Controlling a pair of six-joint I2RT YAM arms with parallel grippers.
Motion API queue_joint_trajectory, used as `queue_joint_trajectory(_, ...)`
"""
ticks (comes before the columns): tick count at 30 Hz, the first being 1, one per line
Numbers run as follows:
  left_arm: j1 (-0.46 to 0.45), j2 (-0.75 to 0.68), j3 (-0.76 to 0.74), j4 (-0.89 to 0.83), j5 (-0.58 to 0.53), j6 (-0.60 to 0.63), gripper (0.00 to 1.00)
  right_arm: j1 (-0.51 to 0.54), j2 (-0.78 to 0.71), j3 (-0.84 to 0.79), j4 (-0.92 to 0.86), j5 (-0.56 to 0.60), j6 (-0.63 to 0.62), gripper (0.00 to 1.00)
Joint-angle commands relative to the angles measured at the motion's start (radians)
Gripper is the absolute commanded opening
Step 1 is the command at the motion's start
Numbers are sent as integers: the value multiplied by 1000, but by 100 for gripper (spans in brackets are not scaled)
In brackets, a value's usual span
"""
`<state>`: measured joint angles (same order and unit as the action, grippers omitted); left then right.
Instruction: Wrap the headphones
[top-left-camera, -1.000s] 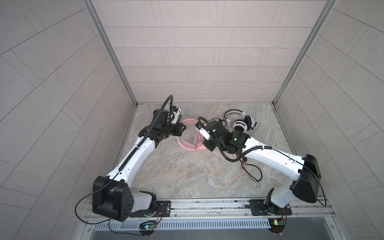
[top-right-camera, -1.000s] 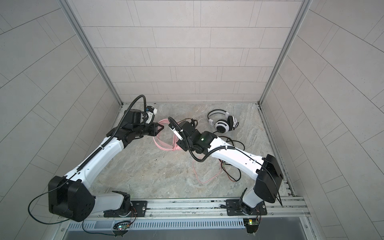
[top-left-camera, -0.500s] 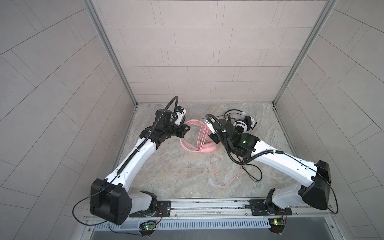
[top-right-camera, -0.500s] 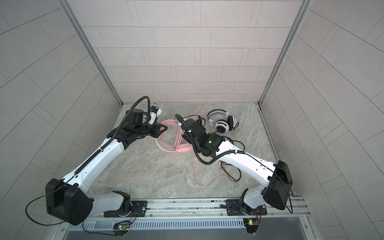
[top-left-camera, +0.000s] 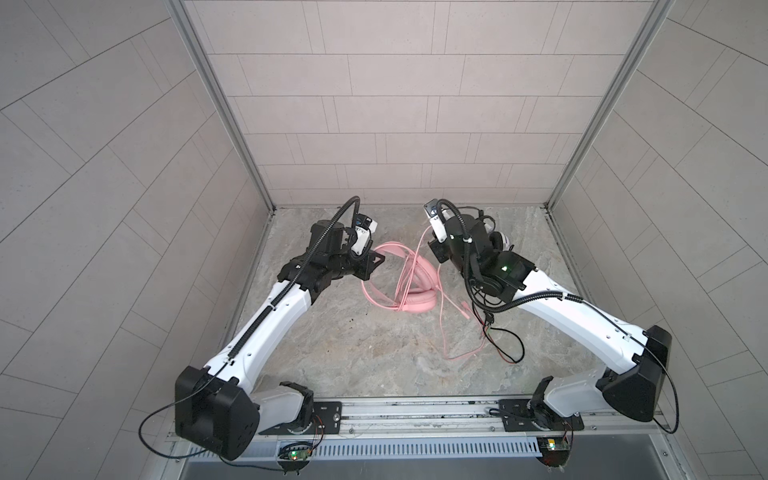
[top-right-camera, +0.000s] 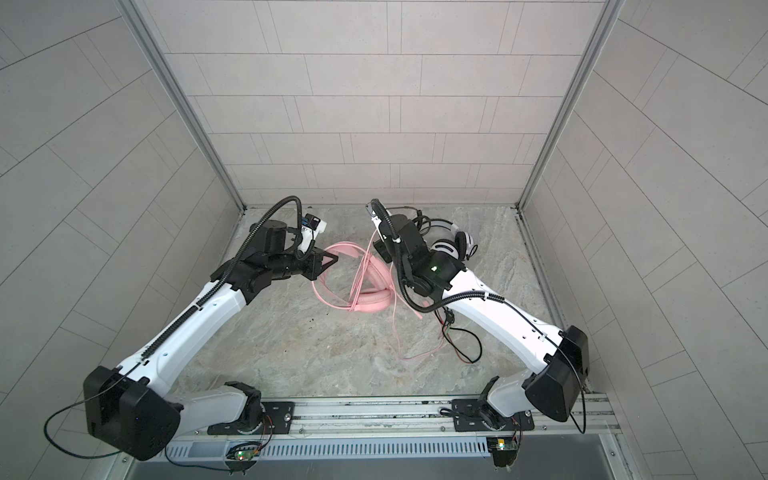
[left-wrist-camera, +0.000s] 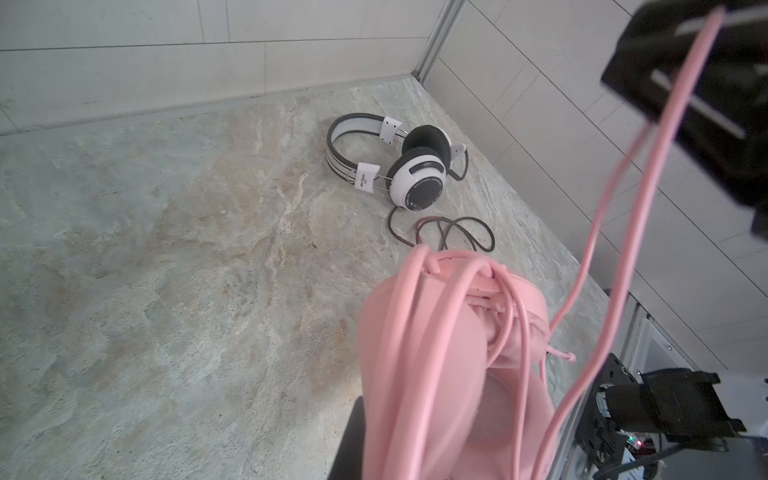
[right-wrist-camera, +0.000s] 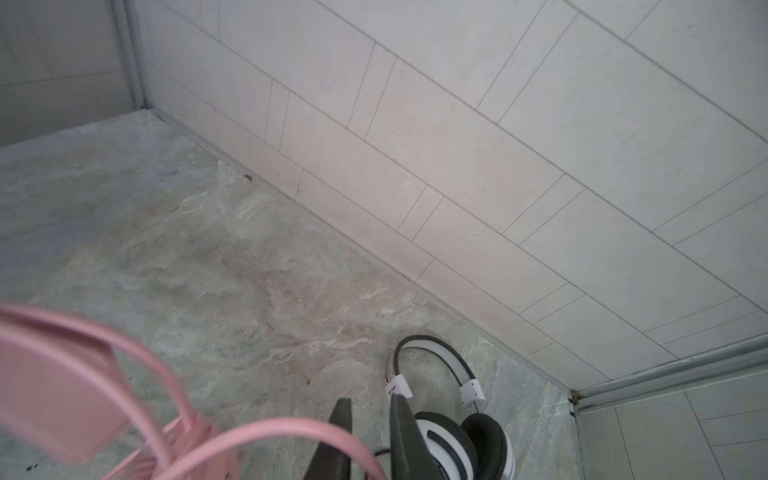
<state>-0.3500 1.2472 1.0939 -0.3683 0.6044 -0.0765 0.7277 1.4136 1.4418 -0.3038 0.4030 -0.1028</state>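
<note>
Step in hand, by my reading: winding the pink cable (top-left-camera: 444, 328) round the pink headset (top-left-camera: 415, 286); the white-and-black headset (left-wrist-camera: 415, 178) is not yet dealt with. The pink headset is mid-table between the two arms and is held above the stone-patterned tabletop (top-left-camera: 353, 353), its headband arching toward the left gripper (top-left-camera: 370, 266). The left gripper is clamped on that headband, steadying it. The left wrist view is filled by a pink earcup with several cable turns lying over it. The right gripper (right-wrist-camera: 368, 405) is raised just beside the headset, and a strand of pink cable climbs from the earcups up to it. Its jaws stand a little apart, with the cable crossing in front of the fingers (right-wrist-camera: 401, 436); cannot tell whether they pinch it at all. A long loose run of pink cable trails forward over the table, ending near the black cable (top-right-camera: 481, 344). The white-and-black headset lies near the back right corner behind the right arm, its cable in loose loops. The next move likely calls for taking the slack lower down and carrying it round the earcups for another turn, with the left grip firm so the laid turns don't slip. Mind where the pink and black cables lie close. Containers: none in view, so no contents to note.
</note>
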Motion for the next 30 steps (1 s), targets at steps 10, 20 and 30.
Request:
queue_joint_trajectory(10, -37, -37, -8, 87, 235, -1, 0, -172, 91, 80, 8, -249, 135, 15)
queue_joint_trajectory(20, -41, -29, -20, 141, 284, -49, 0, -265, 75, -63, 16, -438, 231, 15)
queue_joint_trajectory(30, -2, 22, -14, 252, 369, -175, 0, -469, -163, -310, -20, -563, 374, 36)
